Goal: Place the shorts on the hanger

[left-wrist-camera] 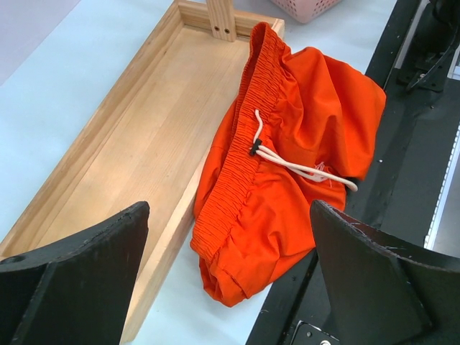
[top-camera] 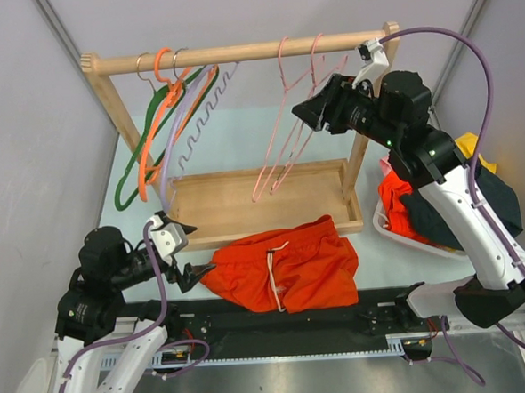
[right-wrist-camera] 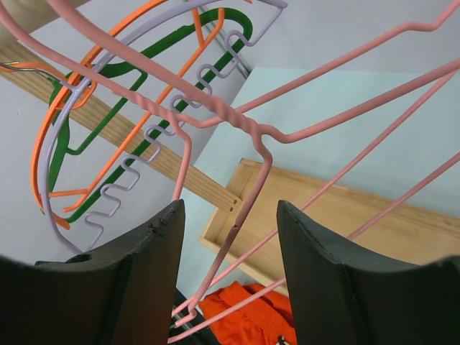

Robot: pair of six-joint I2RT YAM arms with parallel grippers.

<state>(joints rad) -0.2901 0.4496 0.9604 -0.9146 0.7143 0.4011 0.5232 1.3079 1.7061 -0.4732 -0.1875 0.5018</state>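
Observation:
The bright orange-red shorts (top-camera: 289, 266) lie crumpled on the table in front of the wooden rack, white drawstring up. In the left wrist view the shorts (left-wrist-camera: 302, 144) lie ahead of my left gripper (left-wrist-camera: 230, 208), which is open and empty. That left gripper (top-camera: 193, 251) hovers just left of the shorts. Two pale-pink wire hangers hang from the rail. My right gripper (top-camera: 315, 113) is raised beside them. In the right wrist view one hanger (right-wrist-camera: 245, 205) runs between the jaws of the right gripper (right-wrist-camera: 230, 208), which stand apart, clear of the wire. The shorts (right-wrist-camera: 244, 316) show far below.
The wooden rail (top-camera: 236, 53) also carries an orange hanger (top-camera: 163, 104), a green hanger (top-camera: 132, 169) and a lilac hanger (top-camera: 182, 121) at its left end. The rack's wooden tray base (top-camera: 245, 206) lies behind the shorts. A basket of mixed clothes (top-camera: 406, 214) sits at the right.

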